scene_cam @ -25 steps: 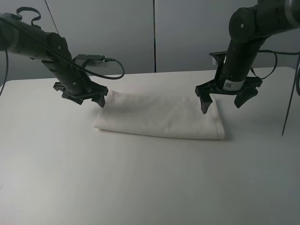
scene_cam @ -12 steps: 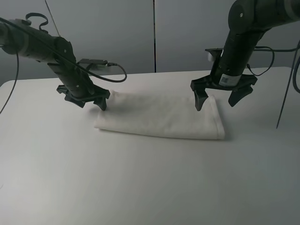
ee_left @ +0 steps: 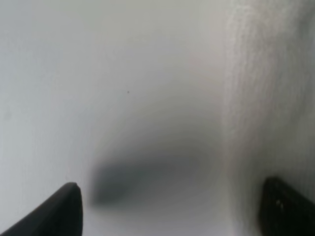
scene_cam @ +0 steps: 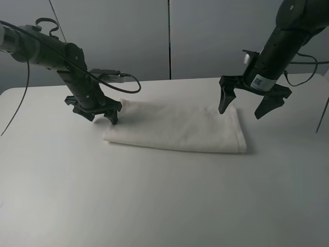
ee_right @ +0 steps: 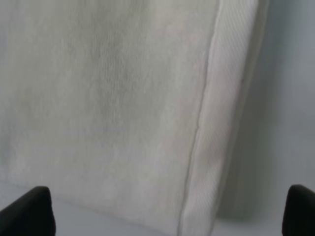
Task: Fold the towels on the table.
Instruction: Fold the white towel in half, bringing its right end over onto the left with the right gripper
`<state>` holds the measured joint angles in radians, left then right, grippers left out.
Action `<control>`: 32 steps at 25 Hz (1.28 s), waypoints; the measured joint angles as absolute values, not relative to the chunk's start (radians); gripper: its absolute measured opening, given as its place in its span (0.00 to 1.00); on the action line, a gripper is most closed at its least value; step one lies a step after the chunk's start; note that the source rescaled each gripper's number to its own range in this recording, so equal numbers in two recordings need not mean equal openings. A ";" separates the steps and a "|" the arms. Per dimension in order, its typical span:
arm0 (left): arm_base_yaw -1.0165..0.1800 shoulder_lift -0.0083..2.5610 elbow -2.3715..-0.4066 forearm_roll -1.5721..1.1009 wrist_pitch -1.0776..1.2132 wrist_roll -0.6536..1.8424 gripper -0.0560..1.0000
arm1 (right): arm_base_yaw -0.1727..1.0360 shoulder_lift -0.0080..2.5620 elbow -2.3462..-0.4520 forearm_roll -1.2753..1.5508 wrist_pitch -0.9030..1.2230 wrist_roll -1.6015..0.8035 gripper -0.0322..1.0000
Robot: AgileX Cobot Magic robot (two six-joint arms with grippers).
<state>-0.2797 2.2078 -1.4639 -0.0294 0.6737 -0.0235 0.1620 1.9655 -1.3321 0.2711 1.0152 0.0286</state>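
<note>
Here, white table (scene_cam: 154,206), towel (scene_cam: 177,128), seemingly grey wall (scene_cam: 216,36)

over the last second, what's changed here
The left gripper eased lower and closer to the left end of the towel. The right gripper rose a little as its arm swung out to the right, above the towel's right end. Both stayed open; nothing was taken hold of or let go. The towel lay unmoved, folded on the table.
</note>
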 joint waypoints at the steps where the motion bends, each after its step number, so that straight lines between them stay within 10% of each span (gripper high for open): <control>1: -0.280 2.208 -1.464 -0.029 0.674 -0.023 0.93 | 0.160 1.965 -1.332 0.266 1.010 0.027 1.00; 32: -0.280 2.208 -1.464 -0.029 0.677 0.000 0.93 | 0.233 2.101 -1.333 0.064 0.790 0.192 1.00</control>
<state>-0.2797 2.2078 -1.4639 -0.0294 0.6774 0.0000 0.2326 2.1012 -1.3330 0.0638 0.7895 0.1916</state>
